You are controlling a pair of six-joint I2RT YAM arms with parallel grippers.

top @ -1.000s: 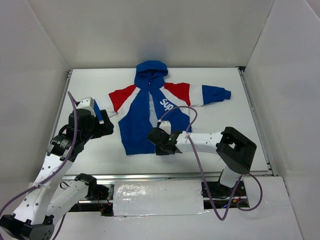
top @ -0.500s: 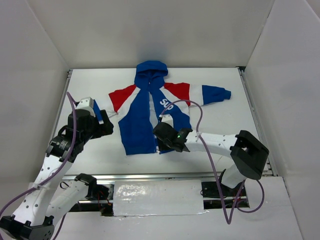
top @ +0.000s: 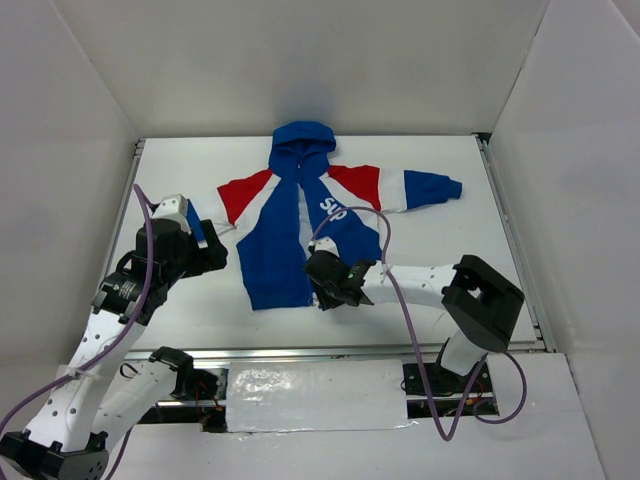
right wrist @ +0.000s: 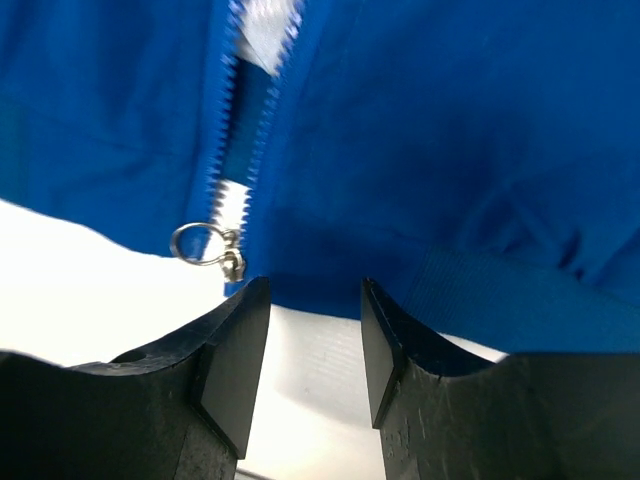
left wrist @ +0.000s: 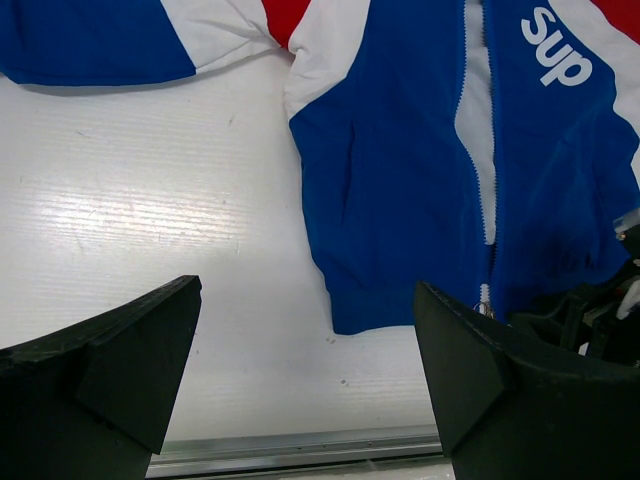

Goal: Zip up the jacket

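Scan from the left: found the left gripper [left wrist: 307, 300] spread wide and holding nothing, hovering over bare table [left wrist: 150, 200] just beside the jacket [left wrist: 400, 150], near its lower hem corner but not touching it. Judged that risky: no pin on the hem, so likely to drag the whole garment along on any upward tug instead of closing the teeth. Saw the jacket lying flat on the table, hood toward the far wall, front open above the slider with a white strip showing between the two halves. Spotted the zipper pull [right wrist: 205, 245] down at the hem, with a small metal ring lolling out to the left of the teeth [right wrist: 225, 150]. Found the right gripper [right wrist: 310, 300] parted only narrowly and empty, tips just short of the hem — and lined up to the right of the ring, not around it. Reckoned on catching only blue hem fabric, or nothing at all, by squeezing from there; risked nudging the ring aside as well. Feared, too, snagging the white inner fabric [right wrist: 265, 25] in the slider on the way up — hard to tell from here how close to the teeth
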